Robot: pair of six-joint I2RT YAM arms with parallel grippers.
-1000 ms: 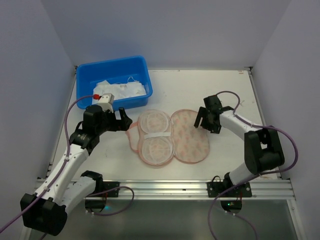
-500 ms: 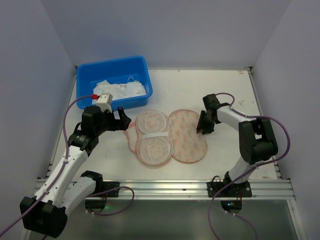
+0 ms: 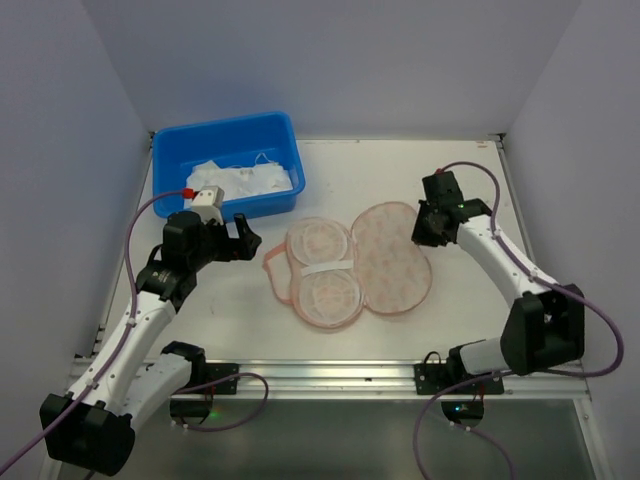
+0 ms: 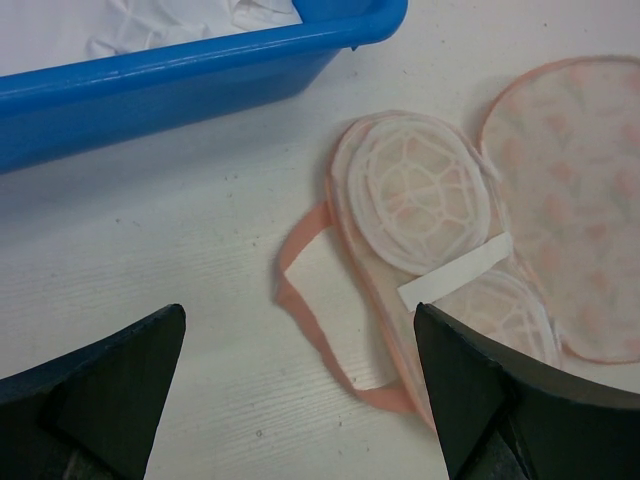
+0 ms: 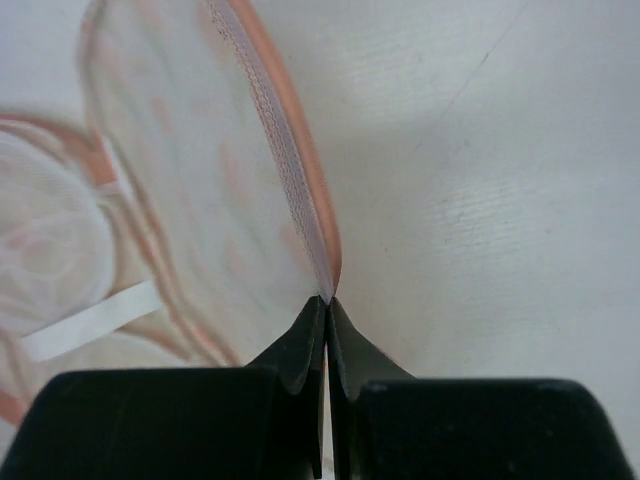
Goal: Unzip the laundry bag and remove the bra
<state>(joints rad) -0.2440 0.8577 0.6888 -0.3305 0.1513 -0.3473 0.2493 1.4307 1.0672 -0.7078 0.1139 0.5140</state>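
Nearest to me, the flat two-lobed laundry bag of cream-pink flowered fabric (image 3: 392, 262) lies unzipped and spread open on the white table (image 3: 480, 180), about midway between the two arms. Its left half faces up, showing two round white mesh domes (image 3: 318, 242) with a white band (image 3: 322, 267) across the waist between them. I cannot tell whether these are the bra or part of the case. A thin pink loop of strap (image 4: 300, 310) sticks out from that half's left edge and lies flat on the table.

Just left of the loop hangs the left gripper (image 3: 247, 240). In its wrist view the dark fingers (image 4: 110, 390) stand wide apart with nothing between them, bare table and the loop below.

The bag's right half is the flowered flap. At its far right rim the right gripper (image 5: 327, 305) is pinched tight on the pink zip edge. From the wrist camera I see the fingertips meeting on that edge, which slopes down away from them.

Farthest back on the left sits a blue plastic rectangular tub (image 3: 225, 133), close to the bag, with crumpled white cloth (image 3: 245, 180) inside.
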